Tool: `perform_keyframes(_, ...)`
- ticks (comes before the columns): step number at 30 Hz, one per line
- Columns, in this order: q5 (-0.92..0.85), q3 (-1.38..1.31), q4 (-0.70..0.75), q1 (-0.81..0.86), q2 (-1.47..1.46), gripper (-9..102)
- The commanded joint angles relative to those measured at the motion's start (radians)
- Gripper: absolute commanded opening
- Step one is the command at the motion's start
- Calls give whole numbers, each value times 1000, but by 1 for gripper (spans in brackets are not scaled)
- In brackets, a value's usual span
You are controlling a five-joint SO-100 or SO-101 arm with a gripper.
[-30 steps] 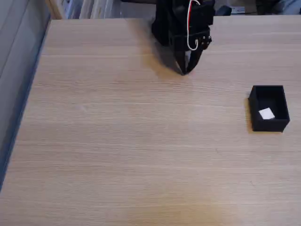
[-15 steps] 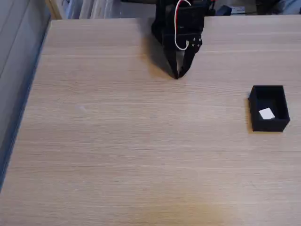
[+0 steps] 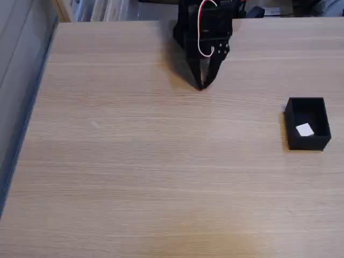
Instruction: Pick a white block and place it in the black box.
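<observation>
In the fixed view the small white block (image 3: 305,130) lies inside the black box (image 3: 307,143), which sits on the wooden table at the right. My black gripper (image 3: 202,86), with red and white wires on it, hangs at the top centre of the table, far to the left of the box. Its fingers point down at the tabletop with their tips together and nothing between them.
The light wooden table (image 3: 134,161) spreads wide and bare across the left, middle and front. Its left edge (image 3: 32,102) drops off to a grey floor. Clutter lines the far edge behind the arm.
My gripper swung a little to the left over the last second and then settled. The block and box have not moved.
</observation>
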Motion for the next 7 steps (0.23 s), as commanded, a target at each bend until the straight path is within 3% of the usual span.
perform_keyframes(1,-3,14,3,-5,6,0)
perform_keyframes(7,-5,14,3,2,6,0)
